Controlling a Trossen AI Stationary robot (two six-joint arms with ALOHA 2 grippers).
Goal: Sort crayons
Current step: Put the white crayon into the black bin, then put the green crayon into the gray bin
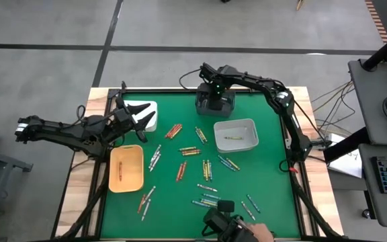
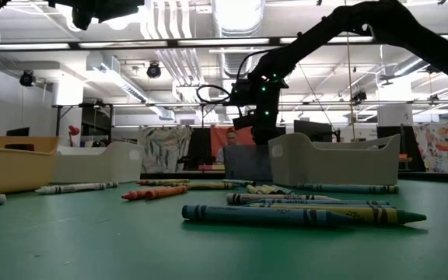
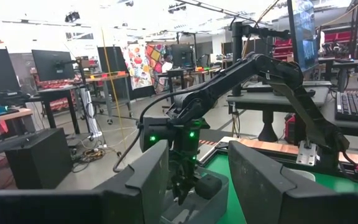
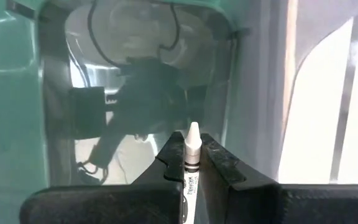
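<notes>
We have the right gripper (image 4: 192, 163) pinching a thin white crayon (image 4: 192, 158) over the far dark bin (image 1: 215, 104), release next; left fingers (image 3: 151, 180) wait apart, empty.

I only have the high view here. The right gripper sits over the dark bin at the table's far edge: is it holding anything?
Observer: Yes. The right wrist view shows the right gripper shut on a white crayon, its tip pointing out past the jaws.
Operator: And the left one?
Observer: The left gripper has its jaws apart with nothing between them.
Operator: Anyone beyond the table?
Observer: The low view shows a person behind the dark bin.
</notes>
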